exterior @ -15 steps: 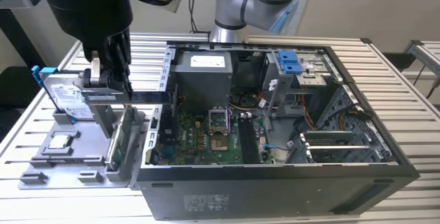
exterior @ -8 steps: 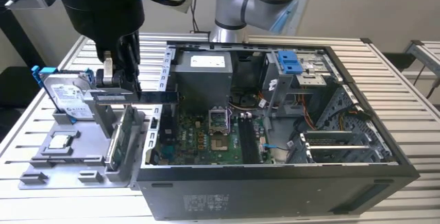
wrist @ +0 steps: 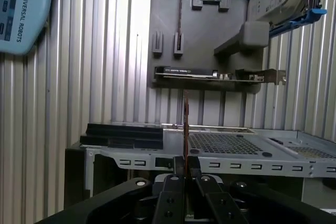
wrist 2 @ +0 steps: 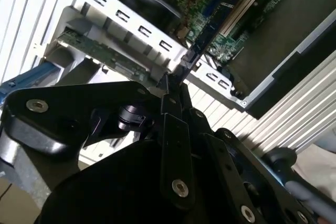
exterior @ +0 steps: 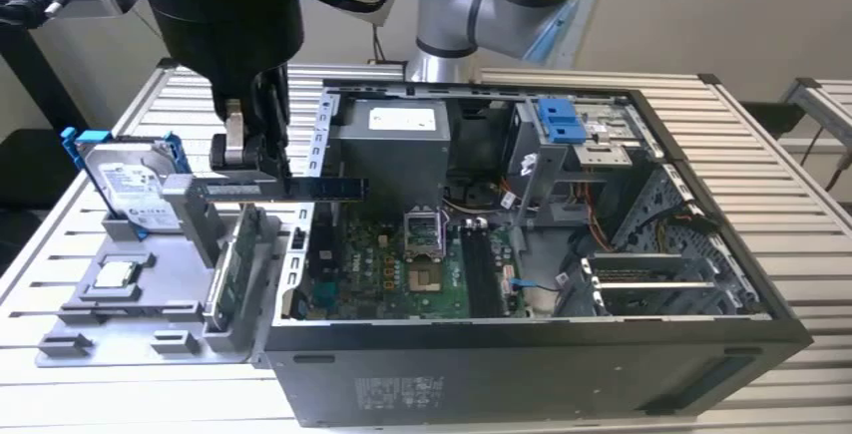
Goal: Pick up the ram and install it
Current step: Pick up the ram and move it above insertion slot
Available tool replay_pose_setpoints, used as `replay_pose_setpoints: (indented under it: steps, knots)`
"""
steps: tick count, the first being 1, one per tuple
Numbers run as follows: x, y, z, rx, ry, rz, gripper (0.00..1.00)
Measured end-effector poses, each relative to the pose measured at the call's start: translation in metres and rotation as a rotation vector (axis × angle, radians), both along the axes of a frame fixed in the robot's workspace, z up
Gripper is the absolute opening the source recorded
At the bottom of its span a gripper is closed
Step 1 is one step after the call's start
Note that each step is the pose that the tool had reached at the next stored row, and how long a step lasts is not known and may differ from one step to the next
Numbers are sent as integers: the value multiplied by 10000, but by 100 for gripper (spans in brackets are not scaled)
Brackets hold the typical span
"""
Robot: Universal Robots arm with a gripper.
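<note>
Your gripper (exterior: 253, 170) is clamped on the middle of the ram (exterior: 326, 188), held level above the case's (exterior: 533, 374) tray-side wall, its long axis reaching from the jaws toward the motherboard (exterior: 399, 274).

Observed: ram (exterior: 317, 189) is a long, thin, dark stick, pinched near its middle between the gripper (exterior: 250, 169) fingertips. It sits level and on edge, projecting out past the tips, off any surface, and appears edge-on in both wrist views.
</note>
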State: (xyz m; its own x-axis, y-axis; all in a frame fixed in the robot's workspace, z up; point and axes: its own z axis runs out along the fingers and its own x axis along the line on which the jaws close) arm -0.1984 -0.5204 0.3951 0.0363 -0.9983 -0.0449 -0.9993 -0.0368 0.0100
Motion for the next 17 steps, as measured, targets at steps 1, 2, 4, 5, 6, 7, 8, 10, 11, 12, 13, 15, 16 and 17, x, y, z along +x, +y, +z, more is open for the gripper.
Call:
replay_pose_setpoints:
  steps: [1,2,4,5,6,7,8,10,11,12,13,15,16,17]
  knots:
    - [13,0,0,0,0,0,14]
    - [28,0,0,0,0,0,14]
    - [57,0,0,0,0,0,14]
    - [69,0,0,1,0,0,14]
    - [85,0,0,0,0,0,14]
    - [100,0,0,0,0,0,14]
    - [113,0,0,1,0,0,14]
    - [141,0,0,0,1,-1,14]
    - [158,0,0,0,0,0,14]
    - [173,0,0,0,1,0,14]
    - [187,0,0,0,1,0,14]
    - [221,0,0,0,1,0,14]
    - [237,0,0,0,1,0,14]
    - [251,0,0,0,1,0,14]
